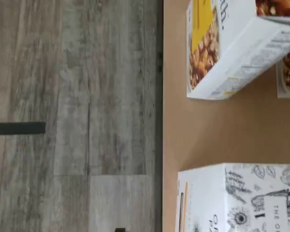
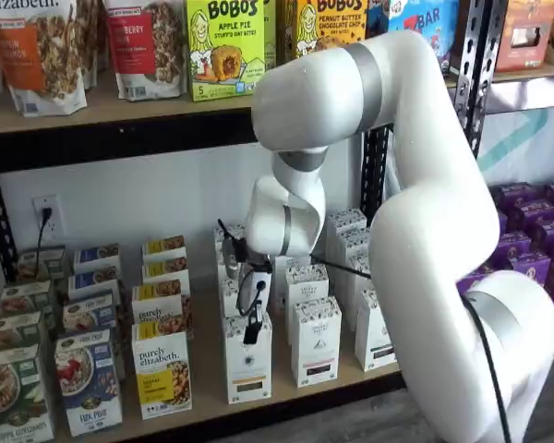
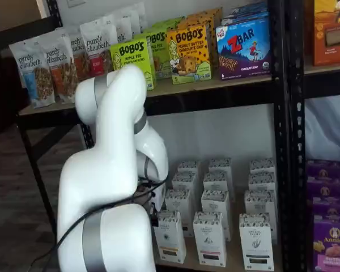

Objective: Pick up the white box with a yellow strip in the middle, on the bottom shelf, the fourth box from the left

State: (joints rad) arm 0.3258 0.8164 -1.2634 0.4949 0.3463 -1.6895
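Your bottom shelf (image 2: pixel 286 392) stands before a white wall. The hand (image 2: pixel 252 318), fingers apart and empty, hovers just above the white box (image 2: pixel 247 360); grasping and lifting remain.

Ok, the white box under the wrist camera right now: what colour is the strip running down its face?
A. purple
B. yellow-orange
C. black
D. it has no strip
B. In the wrist view the white box, standing on the bottom shelf, shows a thin yellow-orange strip along its face, next to its dark-patterned top.
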